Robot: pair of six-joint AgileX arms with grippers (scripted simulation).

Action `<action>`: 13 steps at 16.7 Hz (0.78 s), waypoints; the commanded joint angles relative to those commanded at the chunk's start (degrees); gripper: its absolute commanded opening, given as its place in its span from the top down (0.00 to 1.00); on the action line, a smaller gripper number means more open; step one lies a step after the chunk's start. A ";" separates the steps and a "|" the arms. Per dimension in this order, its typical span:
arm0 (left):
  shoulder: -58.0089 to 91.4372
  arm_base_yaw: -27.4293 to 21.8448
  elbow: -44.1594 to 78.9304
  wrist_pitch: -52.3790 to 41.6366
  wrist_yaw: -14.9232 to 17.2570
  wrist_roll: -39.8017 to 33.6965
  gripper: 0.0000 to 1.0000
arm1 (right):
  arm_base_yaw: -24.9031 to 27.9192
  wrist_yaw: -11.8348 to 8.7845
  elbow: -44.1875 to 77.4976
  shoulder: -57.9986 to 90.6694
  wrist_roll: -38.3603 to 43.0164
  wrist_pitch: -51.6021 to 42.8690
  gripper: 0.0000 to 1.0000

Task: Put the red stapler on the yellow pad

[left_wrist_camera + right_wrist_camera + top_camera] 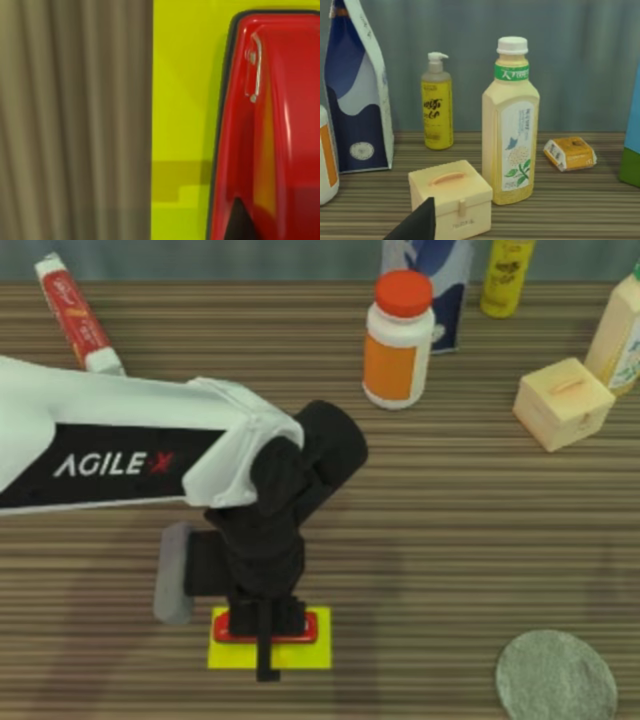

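The red stapler (pixel 312 626) lies flat on the yellow pad (pixel 225 655) near the table's front edge, left of centre. My left gripper (pixel 268 632) reaches down over the stapler's middle and hides most of it, shut on it. In the left wrist view the glossy stapler (pixel 280 125) fills one side with its small pale mark. The pad (pixel 185 100) lies beneath and beside it, and a dark fingertip (pixel 240 222) rests against the red body. My right arm is outside the top view; only a dark corner of my right gripper (pixel 422 222) shows in its wrist view.
At the back stand a red-and-white tube (pixel 78 315), an orange-capped white bottle (pixel 398 340), a blue-and-white carton (pixel 430 280), a yellow pump bottle (pixel 507 275) and a pale drink bottle (pixel 620 330). A cream box (pixel 562 402) sits at right, a grey speckled disc (pixel 556 676) at front right.
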 joint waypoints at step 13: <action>0.00 0.00 0.00 0.00 0.00 0.00 0.02 | 0.00 0.00 0.00 0.00 0.00 0.00 0.00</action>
